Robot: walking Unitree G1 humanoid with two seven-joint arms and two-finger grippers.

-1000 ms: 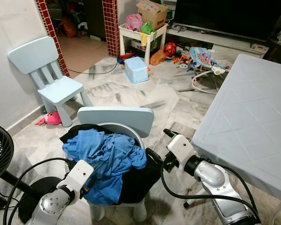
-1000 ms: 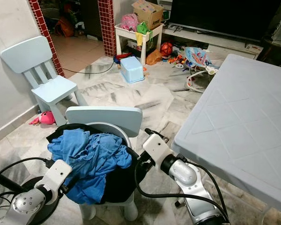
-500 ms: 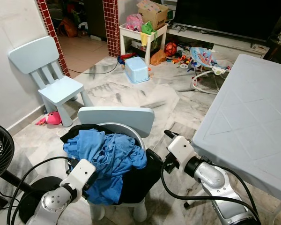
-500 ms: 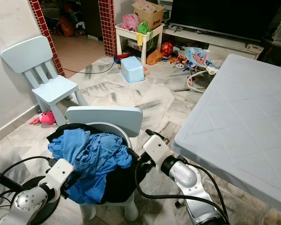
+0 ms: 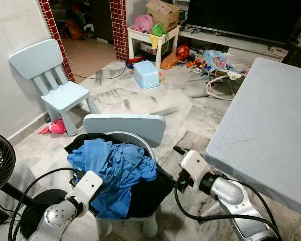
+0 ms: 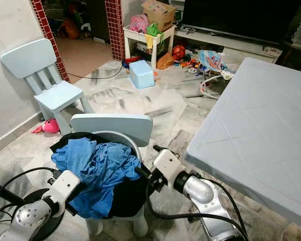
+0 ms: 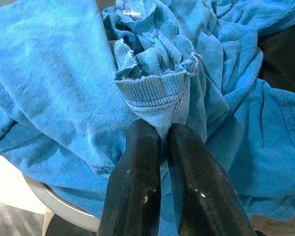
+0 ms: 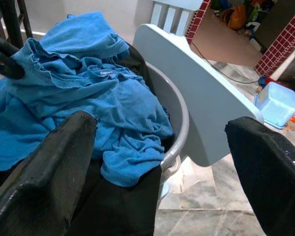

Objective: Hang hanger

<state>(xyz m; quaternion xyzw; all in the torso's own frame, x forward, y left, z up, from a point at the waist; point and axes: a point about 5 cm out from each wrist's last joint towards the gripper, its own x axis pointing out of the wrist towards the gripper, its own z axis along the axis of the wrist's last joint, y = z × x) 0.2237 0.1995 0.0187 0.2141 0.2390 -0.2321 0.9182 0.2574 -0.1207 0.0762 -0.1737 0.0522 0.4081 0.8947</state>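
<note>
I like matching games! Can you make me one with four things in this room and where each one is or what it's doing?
Things:
1. left hand
2. right hand
3. blue clothes
4. pink toy

Places or states:
A. on the floor beside the small chair by the wall
B. piled in the grey basin on the near chair
C. open, next to the basin
D. shut on a ribbed edge of the blue clothes

Pairs: 1-D, 2-C, 3-B, 4-A
</note>
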